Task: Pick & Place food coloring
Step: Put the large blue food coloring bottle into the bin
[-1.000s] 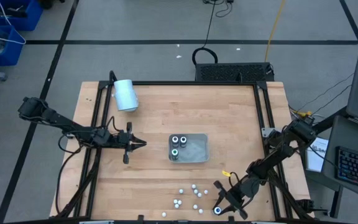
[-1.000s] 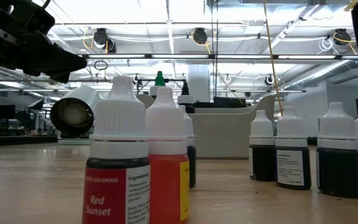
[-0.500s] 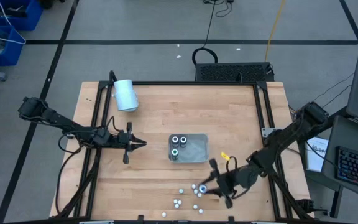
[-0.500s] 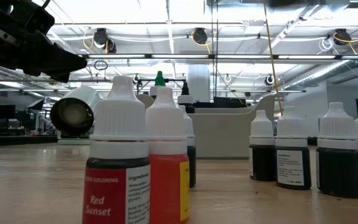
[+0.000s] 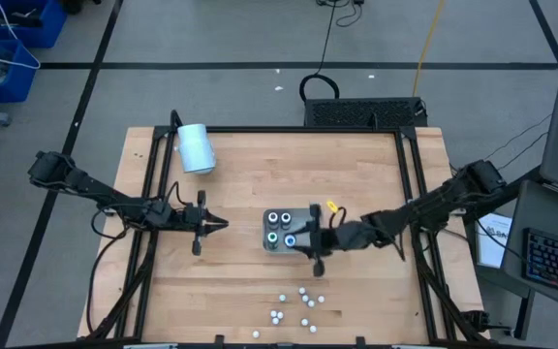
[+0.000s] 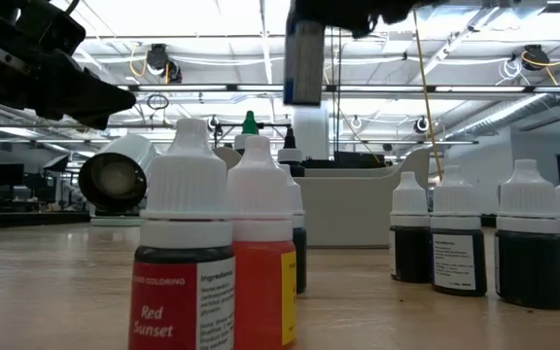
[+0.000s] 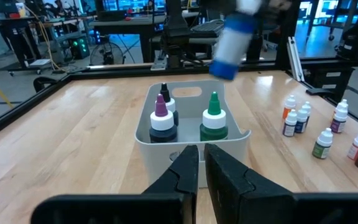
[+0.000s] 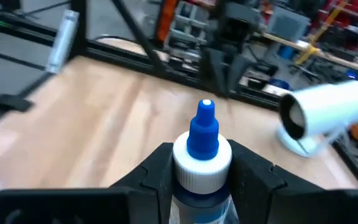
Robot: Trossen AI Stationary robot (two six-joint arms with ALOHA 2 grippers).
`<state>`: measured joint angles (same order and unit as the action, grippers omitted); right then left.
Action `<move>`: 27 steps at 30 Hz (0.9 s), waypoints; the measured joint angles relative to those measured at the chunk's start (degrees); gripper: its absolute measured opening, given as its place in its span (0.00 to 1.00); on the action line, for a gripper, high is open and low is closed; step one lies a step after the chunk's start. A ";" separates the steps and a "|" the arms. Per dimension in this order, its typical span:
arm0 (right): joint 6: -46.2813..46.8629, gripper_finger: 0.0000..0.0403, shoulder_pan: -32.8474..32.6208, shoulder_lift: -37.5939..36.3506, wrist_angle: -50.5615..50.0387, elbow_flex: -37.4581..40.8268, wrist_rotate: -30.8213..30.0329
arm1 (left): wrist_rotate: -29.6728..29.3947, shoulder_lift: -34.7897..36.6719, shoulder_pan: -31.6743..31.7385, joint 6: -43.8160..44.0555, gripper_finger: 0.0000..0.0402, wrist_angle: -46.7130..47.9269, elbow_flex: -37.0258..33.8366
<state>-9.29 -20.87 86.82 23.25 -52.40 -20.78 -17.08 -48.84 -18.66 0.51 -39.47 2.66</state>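
Right claw (image 5: 303, 233) is clamped on your blue-capped food coloring bottle (image 8: 202, 149) above the grey tray (image 5: 311, 244), while your left claw (image 5: 219, 225) waits nearby, fingers together.

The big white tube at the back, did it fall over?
No, the white tube is a lamp head tilted on its stand near the table's back-left corner, its open end showing in the low view. Nothing looks spilled. Three bottles stand upright in the grey tray, and the right claw holds a blue-capped bottle over it.
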 joint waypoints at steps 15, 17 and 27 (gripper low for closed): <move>5.64 0.29 4.79 0.99 14.27 10.58 4.46 | -1.08 0.00 -0.01 -0.20 0.09 0.44 0.00; 6.08 0.28 4.79 1.05 13.62 10.66 4.47 | -1.46 0.00 -0.02 -0.17 0.09 0.38 0.00; 9.80 0.29 5.08 5.14 15.86 10.67 1.02 | -1.48 -0.02 -0.01 -0.33 0.09 0.36 0.00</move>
<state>0.51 -15.79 91.96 39.11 -41.74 -19.76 -18.57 -48.85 -18.67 0.19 -39.11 2.66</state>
